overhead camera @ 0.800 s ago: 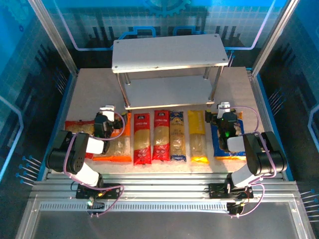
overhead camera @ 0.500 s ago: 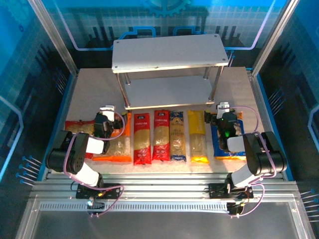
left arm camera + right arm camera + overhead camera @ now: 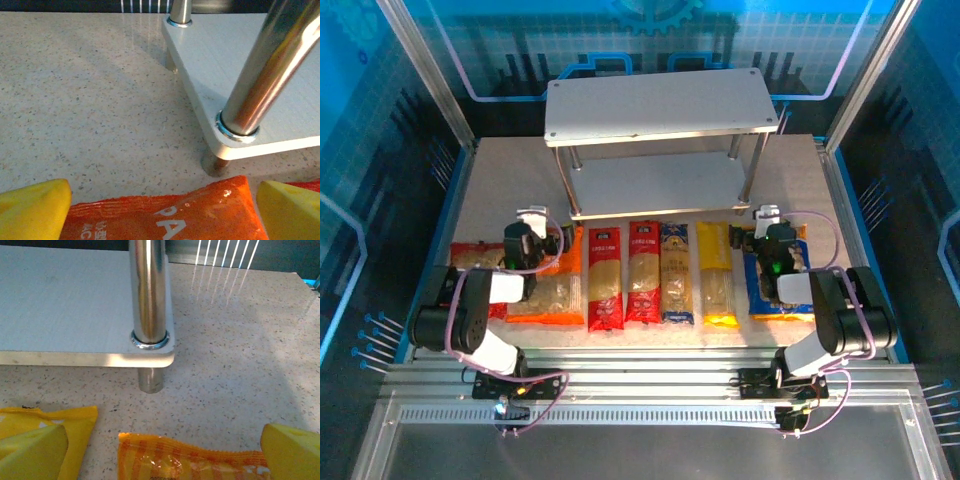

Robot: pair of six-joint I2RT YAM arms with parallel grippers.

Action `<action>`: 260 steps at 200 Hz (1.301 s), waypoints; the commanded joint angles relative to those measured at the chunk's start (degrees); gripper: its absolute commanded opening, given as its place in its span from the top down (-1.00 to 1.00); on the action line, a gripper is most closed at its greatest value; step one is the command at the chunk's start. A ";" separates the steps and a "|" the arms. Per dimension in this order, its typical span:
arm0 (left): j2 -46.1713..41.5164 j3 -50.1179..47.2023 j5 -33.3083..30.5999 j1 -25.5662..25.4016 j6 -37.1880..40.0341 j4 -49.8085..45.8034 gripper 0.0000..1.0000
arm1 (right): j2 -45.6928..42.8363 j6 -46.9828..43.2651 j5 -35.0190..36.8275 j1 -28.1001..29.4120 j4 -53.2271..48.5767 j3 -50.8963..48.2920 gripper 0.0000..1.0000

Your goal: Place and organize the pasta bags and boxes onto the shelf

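though side by side, pasta boxes point(image 3: 676, 272) lengthwise toward shelf point(image 3: 660, 105)

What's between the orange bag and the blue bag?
Four lie side by side in the top view: red pack, second red pack, dark blue pack, yellow pack.

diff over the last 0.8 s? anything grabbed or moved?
The left gripper crept slightly left and toward the shelf, over the orange bag. Its fingers stand apart and grip nothing. The right gripper hardly moved and is open above the blue bag. Nothing was taken hold of or let go. The packs, bags and shelf are as they were.
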 commanded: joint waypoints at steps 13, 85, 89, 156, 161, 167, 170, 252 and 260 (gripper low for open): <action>-12.63 8.67 4.51 0.45 -1.86 -19.42 -0.76 | -8.34 1.09 0.57 -0.63 -13.58 6.11 -0.99; -30.64 13.96 -2.18 -10.56 -14.47 -43.53 -0.72 | -19.26 12.18 -5.25 5.39 -58.87 23.48 -0.99; -31.00 13.85 -1.49 -10.70 -15.06 -44.42 -0.72 | -19.44 12.39 -4.83 6.99 -60.26 23.41 -0.99; -36.43 7.20 2.81 -11.94 -22.92 -51.61 -0.71 | -12.83 23.77 1.20 20.72 -76.48 23.41 -0.99; -36.43 7.19 2.70 -11.94 -23.03 -52.36 -0.70 | -12.11 24.44 1.09 20.94 -77.10 23.33 -0.99; -36.30 7.28 2.80 -11.94 -23.05 -53.01 -0.71 | -11.34 25.20 0.88 21.07 -77.59 23.25 -0.99; -36.26 7.36 2.82 -11.94 -22.97 -53.26 -0.71 | -10.92 25.52 0.63 21.28 -77.81 23.19 -0.99; -32.67 7.73 3.97 -11.94 -23.62 -51.42 -0.72 | -2.34 30.53 -2.31 24.95 -76.53 20.99 -0.99; -32.73 7.55 3.88 -11.90 -23.58 -51.31 -0.72 | -1.81 30.88 -1.63 25.09 -76.76 20.90 -0.99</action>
